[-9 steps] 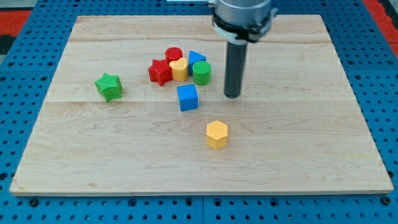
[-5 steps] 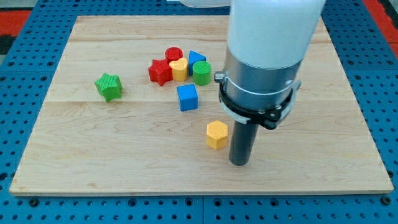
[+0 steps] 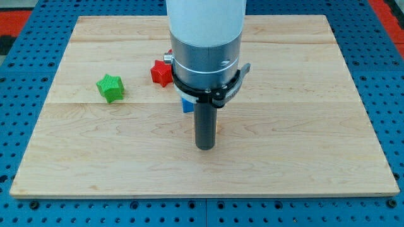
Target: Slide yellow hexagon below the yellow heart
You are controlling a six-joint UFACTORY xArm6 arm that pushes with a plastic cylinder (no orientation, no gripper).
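Note:
My tip (image 3: 204, 147) rests on the board below the middle of the view. The rod stands in front of the yellow hexagon and hides nearly all of it. Only a thin yellow sliver (image 3: 218, 128) shows at the rod's right edge. The arm's body covers the yellow heart and most of the cluster around it. The red star (image 3: 160, 72) shows at the arm's left edge. A corner of the blue cube (image 3: 187, 104) shows just left of the rod, above my tip.
A green star (image 3: 110, 87) sits alone toward the view's left. The wooden board (image 3: 315, 126) lies on a blue pegboard surface. The red cylinder, green cylinder and blue triangle are hidden behind the arm.
My tip went from above right of the yellow hexagon down to its lower right, then left in front of it. The arm now hides the hexagon and most of the cluster.

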